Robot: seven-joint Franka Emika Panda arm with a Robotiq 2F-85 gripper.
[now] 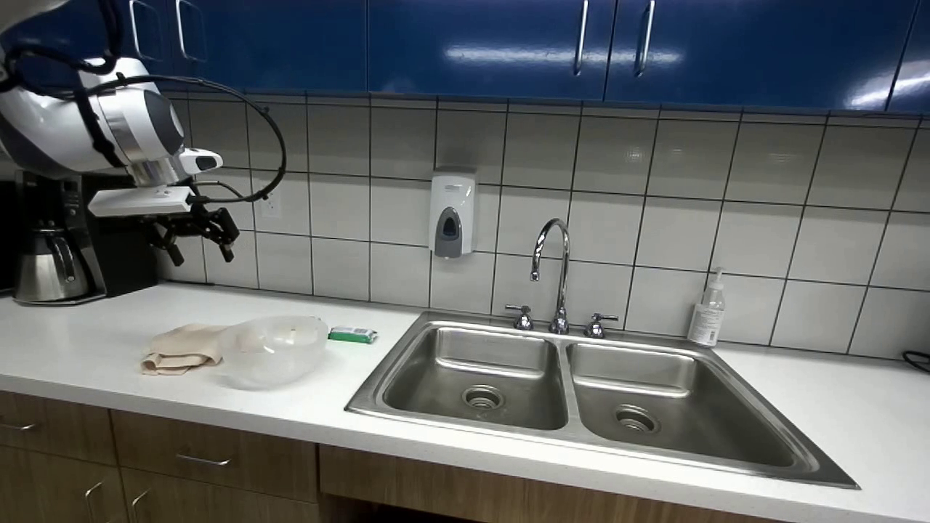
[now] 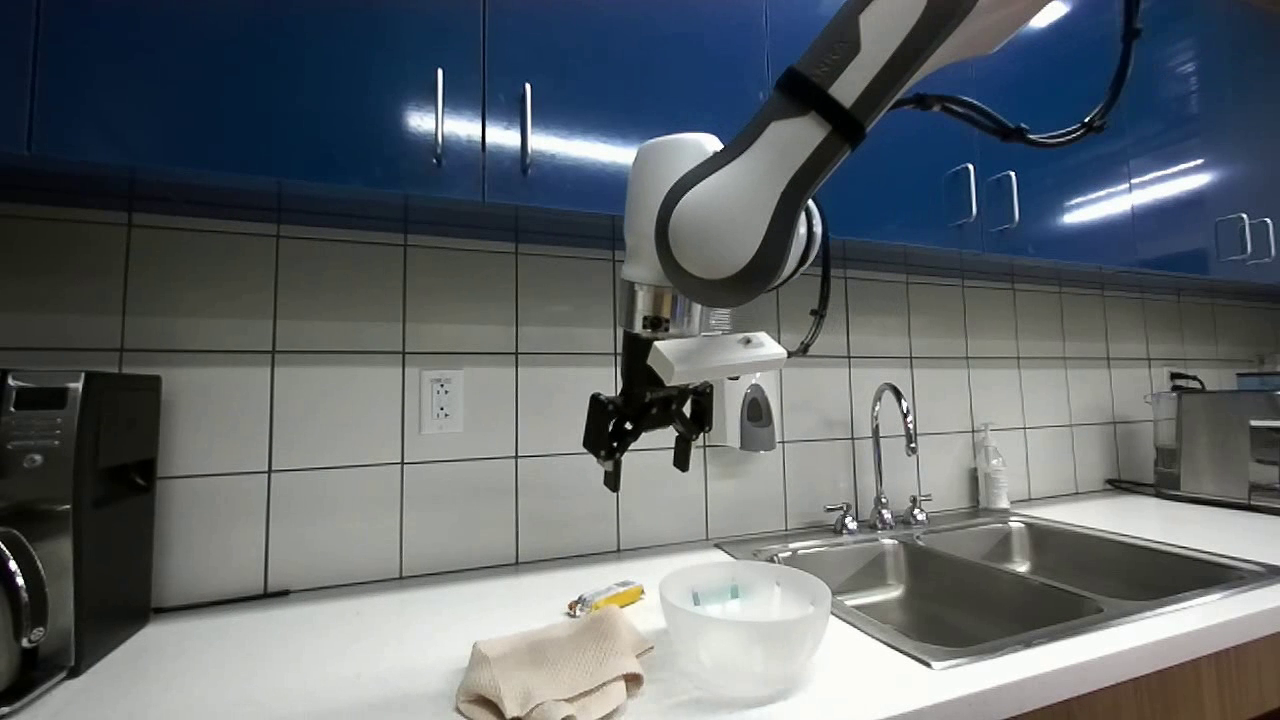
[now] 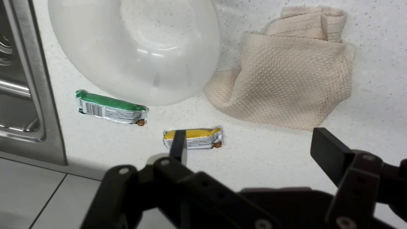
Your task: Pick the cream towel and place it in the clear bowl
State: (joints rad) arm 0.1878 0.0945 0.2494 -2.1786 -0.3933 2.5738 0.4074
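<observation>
Jaws spread wide and holding nothing, the gripper (image 2: 647, 466) hangs well above the counter (image 2: 330, 650) in both exterior views, so I judge the step in hand to be the approach, with the grasp not yet made. Nearest the jaws in the wrist view is a yellow-wrapped bar (image 3: 203, 139), partly covered by one fingertip (image 3: 178, 143), the one nearer the sink (image 3: 52, 144); it is no part of the job and wants leaving alone. Ahead of the jaws, more toward the opposite finger (image 3: 330, 154), lies the cream towel (image 3: 289, 76), loosely folded, with a bunched end along its far edge. Next, I think, the jaws must travel out over the towel, line up with a raised fold, come down until they straddle it, and close; too shallow a pinch might let the layers slip apart. Beside the towel, also ahead of the jaws but nearer the sink, stands the clear bowl (image 3: 178, 82), frosted and upright; whether the two touch I cannot tell. There the towel should end up, after a good high lift. Farther off, on the sink side of the jaws, lies a green-wrapped bar (image 3: 111, 108).
</observation>
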